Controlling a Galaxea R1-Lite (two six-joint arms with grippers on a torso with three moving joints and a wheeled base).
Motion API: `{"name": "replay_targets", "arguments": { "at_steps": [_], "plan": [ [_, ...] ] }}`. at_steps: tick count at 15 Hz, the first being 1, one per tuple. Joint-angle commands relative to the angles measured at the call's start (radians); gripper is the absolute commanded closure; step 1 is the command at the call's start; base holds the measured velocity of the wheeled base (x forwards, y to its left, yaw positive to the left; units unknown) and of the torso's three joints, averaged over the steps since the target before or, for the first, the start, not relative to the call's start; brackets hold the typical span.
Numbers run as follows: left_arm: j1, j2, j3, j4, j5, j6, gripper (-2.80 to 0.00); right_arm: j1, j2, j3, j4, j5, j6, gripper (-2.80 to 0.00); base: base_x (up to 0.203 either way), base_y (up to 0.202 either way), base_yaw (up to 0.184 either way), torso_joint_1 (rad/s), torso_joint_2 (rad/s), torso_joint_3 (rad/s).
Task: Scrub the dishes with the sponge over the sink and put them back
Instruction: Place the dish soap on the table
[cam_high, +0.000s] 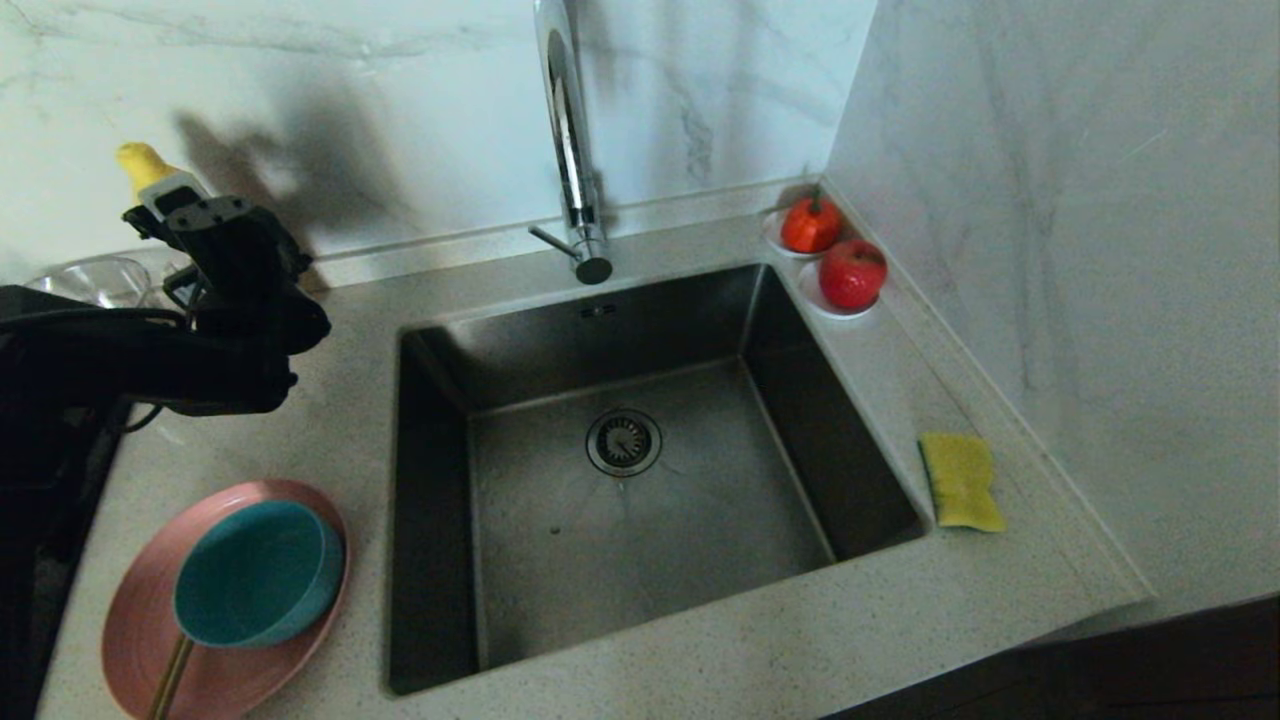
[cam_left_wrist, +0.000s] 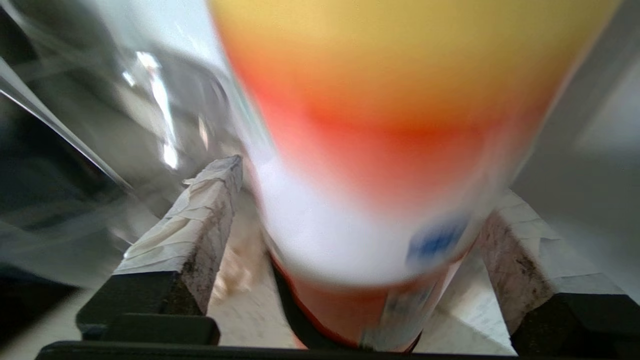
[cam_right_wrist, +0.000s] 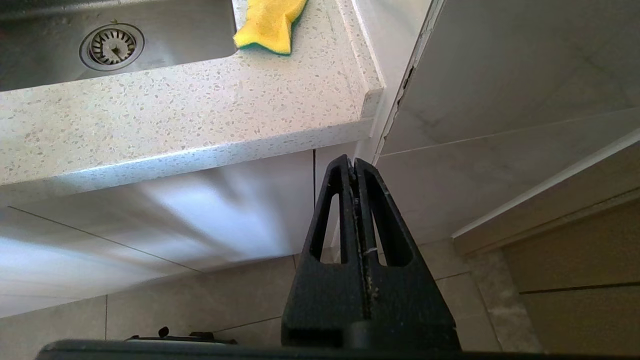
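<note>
— Where do we stand?
— Our left gripper (cam_left_wrist: 350, 235) straddles a yellow-capped bottle (cam_left_wrist: 380, 150) at the countertop's (cam_high: 700, 660) back-left corner, fingers spread wide.
— Dishes, sponge?
— Teal bowl (cam_high: 260, 572) on pink plate (cam_high: 150, 620), front-left; sponge (cam_high: 960, 482) beside the sink's (cam_high: 620, 480) right rim. Our right gripper (cam_right_wrist: 354, 165) hangs closed in front of the counter edge.

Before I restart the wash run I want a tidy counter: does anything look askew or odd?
Yes. The teal bowl looks tilted on the pink plate, with a gold handle poking out beneath it. The sponge, right of the sink, is warped.
</note>
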Motion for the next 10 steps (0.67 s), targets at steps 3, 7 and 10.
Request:
{"name": "replay_targets", "arguments": {
  "at_steps": [3, 7, 10],
  "plan": [
    [-0.002, -0.241, 0.119, 0.022, 0.005, 0.007, -2.8, 0.0, 0.0, 0.0, 0.0, 0.0, 0.0, 0.0, 0.0, 0.0, 0.0, 0.0, 0.0, 0.0],
    [-0.005, -0.474, 0.181, 0.16, -0.001, 0.009, -2.8, 0.001, 0.0, 0.0, 0.0, 0.0, 0.0, 0.0, 0.0, 0.0, 0.0, 0.0, 0.0, 0.0],
    [-0.01, -0.662, 0.247, 0.279, -0.029, 0.005, -2.8, 0.001, 0.0, 0.0, 0.0, 0.0, 0.0, 0.0, 0.0, 0.0, 0.0, 0.0, 0.0, 0.0]
  ]
}}
